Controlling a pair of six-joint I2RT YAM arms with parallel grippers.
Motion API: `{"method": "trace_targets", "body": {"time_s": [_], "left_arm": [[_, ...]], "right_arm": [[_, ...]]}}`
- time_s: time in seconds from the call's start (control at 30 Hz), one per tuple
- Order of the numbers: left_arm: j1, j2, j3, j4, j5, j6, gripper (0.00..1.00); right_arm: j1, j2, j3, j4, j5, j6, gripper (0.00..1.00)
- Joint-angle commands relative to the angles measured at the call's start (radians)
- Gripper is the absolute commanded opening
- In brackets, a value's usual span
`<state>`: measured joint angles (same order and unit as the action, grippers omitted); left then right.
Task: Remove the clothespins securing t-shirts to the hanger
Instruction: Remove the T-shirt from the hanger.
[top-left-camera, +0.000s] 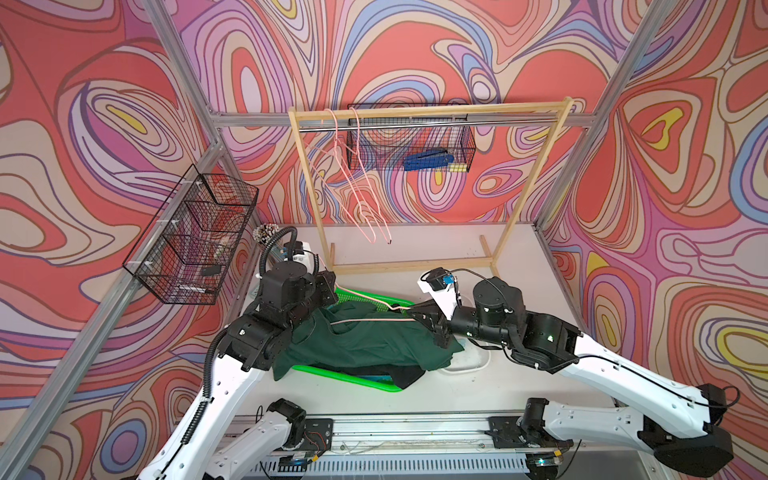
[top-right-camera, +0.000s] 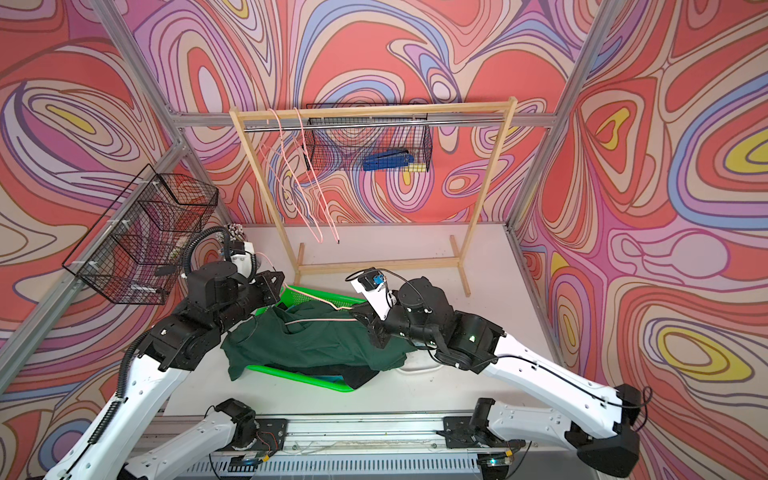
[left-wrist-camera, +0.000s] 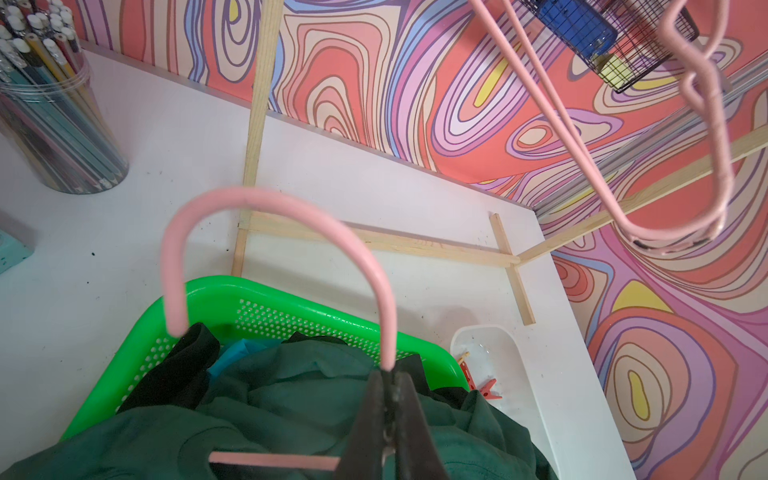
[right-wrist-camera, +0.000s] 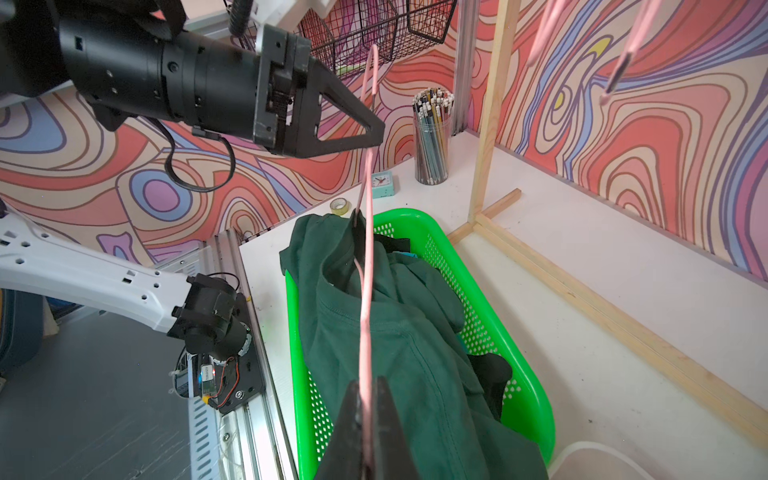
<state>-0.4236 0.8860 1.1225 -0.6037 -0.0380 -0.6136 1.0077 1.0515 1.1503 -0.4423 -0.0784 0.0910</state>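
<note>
A pink wire hanger (top-left-camera: 374, 320) hangs low over a green basket (top-left-camera: 345, 378), held at both ends. My left gripper (left-wrist-camera: 388, 372) is shut on the neck under its hook (left-wrist-camera: 291, 216). My right gripper (right-wrist-camera: 368, 384) is shut on its thin wire (right-wrist-camera: 365, 291) at the other end. A dark green t-shirt (top-left-camera: 365, 340) lies heaped in the basket, its collar still round one hanger arm (right-wrist-camera: 355, 220). A black t-shirt (top-left-camera: 407, 374) and a bit of turquoise cloth (left-wrist-camera: 237, 353) lie under it. Two red clothespins (left-wrist-camera: 488, 390) lie in a white tray (left-wrist-camera: 507, 374). No clothespin shows on the hanger.
A wooden rack (top-left-camera: 428, 110) stands behind the basket with two bare pink hangers (top-left-camera: 361, 199) on its rail. Wire baskets hang on the back wall (top-left-camera: 411, 145) and the left frame (top-left-camera: 191, 241). A pencil cup (right-wrist-camera: 432, 141), a small clock (right-wrist-camera: 382, 185) and a tape roll (right-wrist-camera: 340, 206) sit at the far left.
</note>
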Motion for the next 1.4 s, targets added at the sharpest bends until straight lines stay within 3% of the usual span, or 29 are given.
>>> {"method": "trace_targets", "body": {"time_s": [0.0,0.07,0.17,0.23,0.33,0.6,1.03,1.37], "left_arm": [[0.008,-0.003,-0.004,-0.014,-0.006,0.007,0.34],[0.008,0.001,0.007,-0.033,-0.014,0.01,0.57],[0.009,0.011,0.026,-0.073,-0.029,0.015,0.82],[0.009,0.014,0.033,-0.097,-0.045,0.016,0.92],[0.009,0.014,0.04,-0.127,-0.068,0.018,1.0],[0.009,0.011,0.02,-0.181,-0.105,0.006,1.0],[0.009,0.034,-0.043,-0.222,-0.103,0.012,1.0],[0.008,0.075,-0.14,-0.179,-0.013,-0.005,0.97]], "right_arm": [[-0.008,-0.053,-0.019,0.013,0.114,0.009,0.0],[-0.008,-0.083,-0.044,0.036,0.143,0.015,0.0],[-0.009,-0.122,-0.071,0.053,0.18,0.018,0.0],[-0.009,-0.138,-0.079,0.051,0.197,0.016,0.0],[-0.008,-0.165,-0.091,0.057,0.212,0.018,0.0],[-0.008,-0.24,-0.109,0.071,0.219,0.001,0.0],[-0.008,-0.334,-0.07,-0.079,0.291,-0.014,0.0],[-0.008,-0.421,-0.072,-0.126,0.371,-0.01,0.0]]}}
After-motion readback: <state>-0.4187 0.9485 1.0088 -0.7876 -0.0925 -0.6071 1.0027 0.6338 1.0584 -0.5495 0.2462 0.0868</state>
